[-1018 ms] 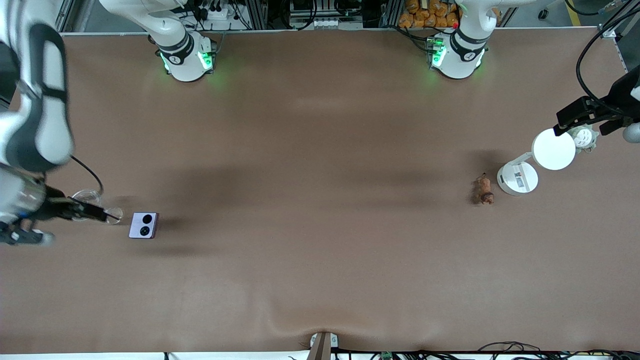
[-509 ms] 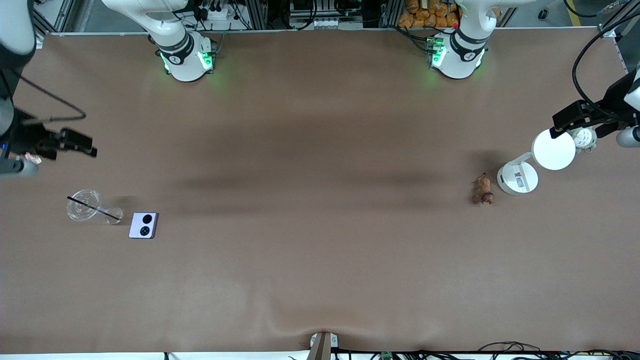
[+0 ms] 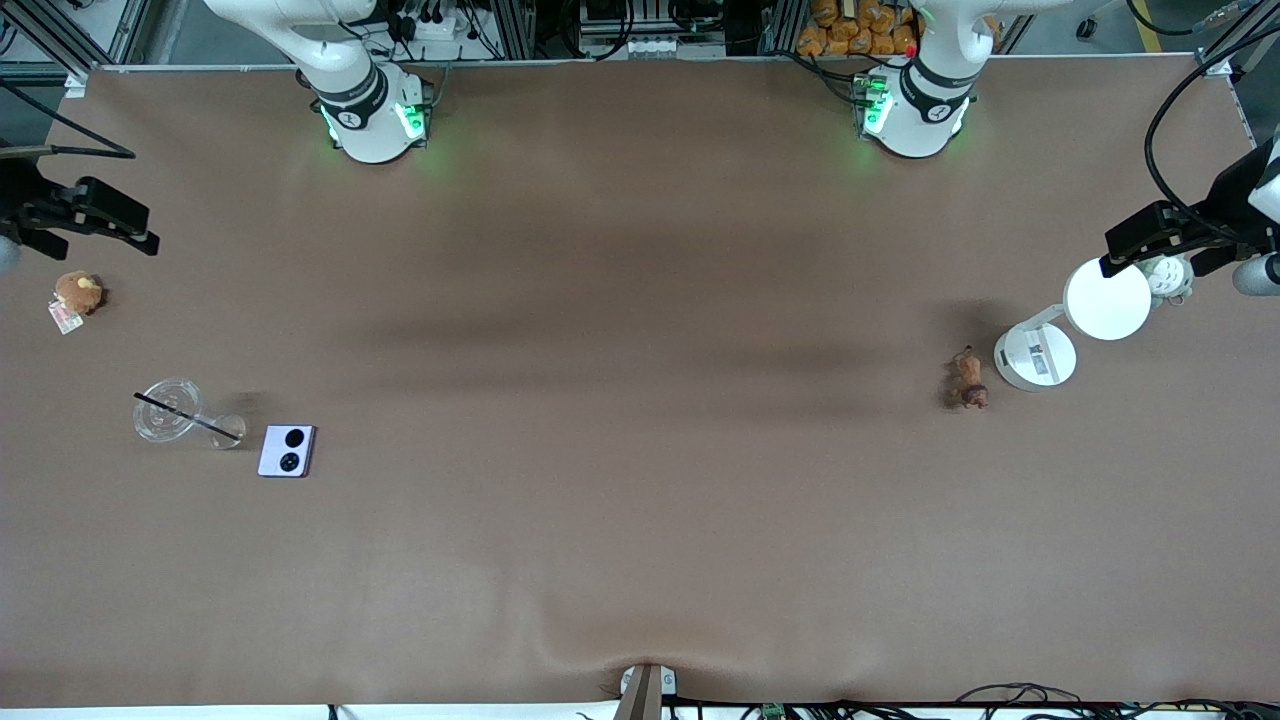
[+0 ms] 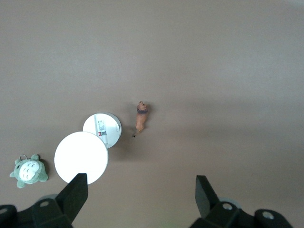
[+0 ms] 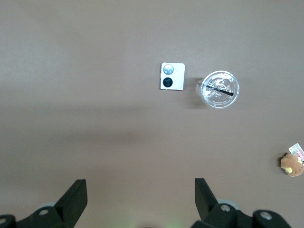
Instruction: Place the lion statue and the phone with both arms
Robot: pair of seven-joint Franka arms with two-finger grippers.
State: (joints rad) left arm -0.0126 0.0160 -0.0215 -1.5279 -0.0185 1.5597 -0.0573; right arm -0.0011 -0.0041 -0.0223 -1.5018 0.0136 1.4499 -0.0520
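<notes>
Revealing spread fingers, the wrist views show the left end effector (image 4: 137, 194) above the lion statue (image 4: 141, 117), tail toward it; the right end effector (image 5: 140, 197), equally spread, above the flat phone (image 5: 172, 76); front view shows both openings.

Left gripper (image 4: 140, 190) hangs above the bench (image 4: 228, 71), fingers (image 4: 76, 192) spread wide, empty. Below: lion statue (image 4: 140, 118) just beside white desk lamp (image 4: 81, 156); grey-white plush toy (image 4: 29, 171) near the lamp.
</notes>
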